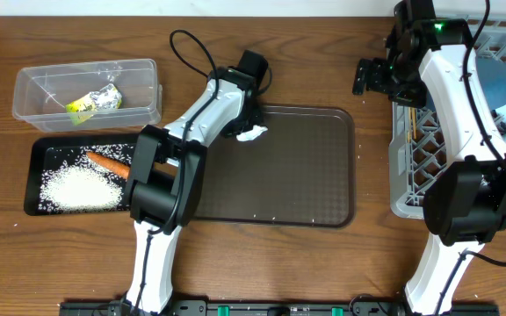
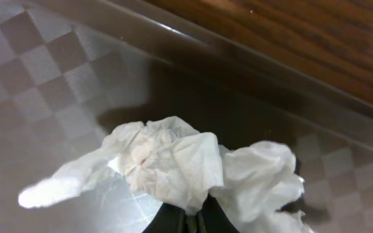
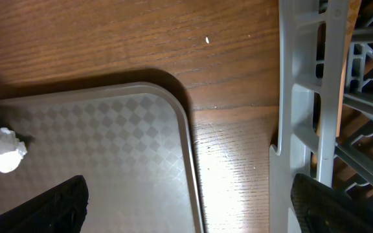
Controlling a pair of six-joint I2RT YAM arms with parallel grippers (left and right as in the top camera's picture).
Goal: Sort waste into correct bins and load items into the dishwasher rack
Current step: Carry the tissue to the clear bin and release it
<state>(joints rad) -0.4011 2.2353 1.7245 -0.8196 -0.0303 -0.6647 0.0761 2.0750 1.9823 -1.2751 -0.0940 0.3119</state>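
Note:
My left gripper (image 1: 246,130) is shut on a crumpled white paper scrap (image 1: 253,134) over the back left of the brown serving tray (image 1: 306,175); the scrap fills the left wrist view (image 2: 173,162), pinched between the fingertips (image 2: 192,223). The clear tub (image 1: 86,88) holds a yellow-green wrapper and silver foil (image 1: 95,103). The black tray (image 1: 38,175) holds white rice (image 1: 82,187) and an orange carrot stick (image 1: 108,162). My right gripper (image 1: 367,77) is open and empty, above the table beside the grey rack (image 1: 411,149), which holds blue dishes (image 1: 499,83).
The brown serving tray's right rim (image 3: 190,162) and the rack's side wall (image 3: 296,129) show in the right wrist view with a strip of bare wood between them. A few rice grains lie on the serving tray's front.

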